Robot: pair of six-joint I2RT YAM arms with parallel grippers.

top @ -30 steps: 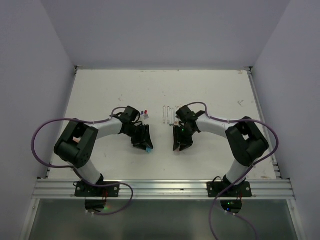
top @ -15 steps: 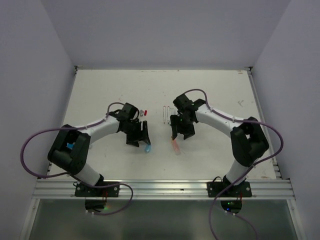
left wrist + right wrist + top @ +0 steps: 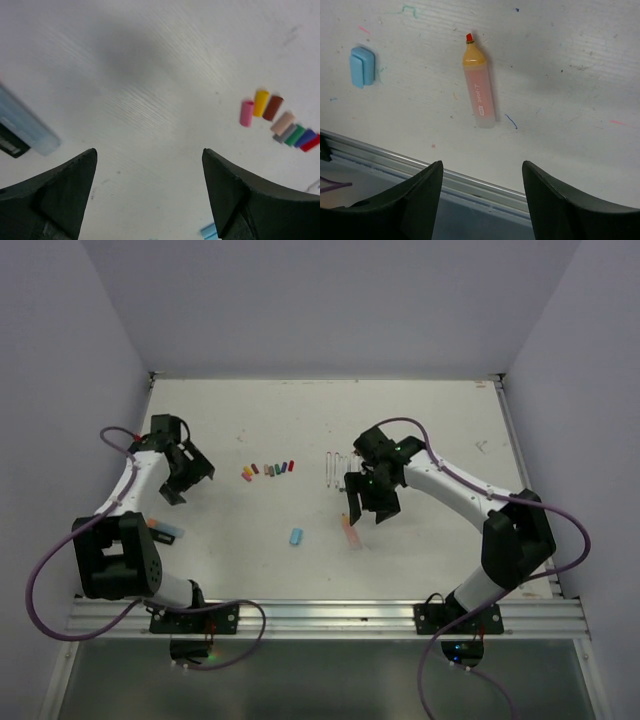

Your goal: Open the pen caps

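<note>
Several small pen caps (image 3: 268,470) in assorted colours lie in a row on the white table; in the left wrist view the same row of caps (image 3: 277,122) sits at the right. A light blue cap (image 3: 296,536) lies alone nearer the front, and the right wrist view shows this blue cap (image 3: 361,66) at the left. Beside it lies an uncapped orange highlighter (image 3: 350,532), tip bare (image 3: 479,90). My left gripper (image 3: 193,482) hangs open and empty at the far left (image 3: 149,152). My right gripper (image 3: 366,515) stands open just above the highlighter (image 3: 481,164), holding nothing.
Thin pale pen bodies (image 3: 338,468) lie side by side behind the right gripper. A pale blue pen (image 3: 168,532) lies by the left arm, also at the left wrist view's left edge (image 3: 27,127). The aluminium rail (image 3: 470,180) runs along the near table edge.
Both grippers have opened. The left arm swung far left, leaving the blue cap on the table. The right gripper let the orange highlighter down and rose off it.
</note>
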